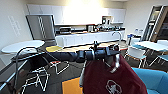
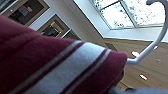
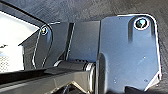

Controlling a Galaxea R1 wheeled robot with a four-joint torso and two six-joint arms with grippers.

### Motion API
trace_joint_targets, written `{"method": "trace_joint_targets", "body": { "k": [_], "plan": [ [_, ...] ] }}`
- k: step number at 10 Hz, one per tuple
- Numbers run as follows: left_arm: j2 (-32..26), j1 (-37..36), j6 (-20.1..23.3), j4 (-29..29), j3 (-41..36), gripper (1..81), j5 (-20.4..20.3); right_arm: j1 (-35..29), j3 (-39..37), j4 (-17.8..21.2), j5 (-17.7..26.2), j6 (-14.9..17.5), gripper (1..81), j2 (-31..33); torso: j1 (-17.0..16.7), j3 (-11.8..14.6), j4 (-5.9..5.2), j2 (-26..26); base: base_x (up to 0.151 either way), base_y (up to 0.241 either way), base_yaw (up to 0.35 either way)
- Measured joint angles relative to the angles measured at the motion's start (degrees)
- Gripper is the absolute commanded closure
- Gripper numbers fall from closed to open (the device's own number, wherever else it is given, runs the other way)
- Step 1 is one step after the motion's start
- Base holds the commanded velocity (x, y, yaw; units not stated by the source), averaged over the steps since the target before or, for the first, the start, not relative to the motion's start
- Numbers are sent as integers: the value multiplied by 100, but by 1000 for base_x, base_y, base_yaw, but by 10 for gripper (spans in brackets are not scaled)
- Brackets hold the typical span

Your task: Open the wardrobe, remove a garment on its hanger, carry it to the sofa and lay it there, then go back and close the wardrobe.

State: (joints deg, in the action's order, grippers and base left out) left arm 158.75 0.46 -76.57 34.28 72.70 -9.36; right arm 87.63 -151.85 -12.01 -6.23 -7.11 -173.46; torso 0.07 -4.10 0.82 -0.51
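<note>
Dark red fabric of the garment (image 1: 110,77) hangs closest to the head camera, its white chest emblem visible low on the front. It hangs from the left arm, which reaches across the frame from the left, and the left gripper (image 1: 113,48) sits at the top of the jacket. Whether its jaws are clamped on the hanger or merely hooked under it cannot be told. In the left wrist view the striped collar band of the garment lies close against the lens, and the hanger (image 2: 152,47) shows its thin white curved hook rising clear of the fabric. The sofa (image 1: 155,80) is just beside the jacket, on the robot's right, its blue upholstery partly hidden behind the cloth.

Judgement: the carry stage is nearly over. To do it well, the arm should keep the jacket high enough to clear the sofa edge, keep the hook upright so the collar does not slide off, and avoid swinging near the white chair (image 1: 136,53).

Right gripper: state cannot be determined.

Writing: none legible. The emblem is a figure without readable lettering; no brand mark is discernible.
</note>
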Motion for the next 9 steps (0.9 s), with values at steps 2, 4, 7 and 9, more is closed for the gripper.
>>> {"method": "trace_joint_targets", "body": {
  "k": [2,4,7,9],
  "plan": [
    [0,2,2,0,-5,811,0,0,0,2,0,0,10,-2,0,0,0,0,0,0,-213],
    [0,2,2,2,-9,811,0,0,0,2,-2,0,10,-2,0,0,0,0,0,0,-213],
    [-12,2,2,2,-20,811,2,0,0,2,-5,0,10,0,0,0,0,0,0,0,-215],
    [-1,0,2,4,-29,811,0,0,0,2,-5,0,10,0,0,0,0,0,0,0,-217]
  ]
}}
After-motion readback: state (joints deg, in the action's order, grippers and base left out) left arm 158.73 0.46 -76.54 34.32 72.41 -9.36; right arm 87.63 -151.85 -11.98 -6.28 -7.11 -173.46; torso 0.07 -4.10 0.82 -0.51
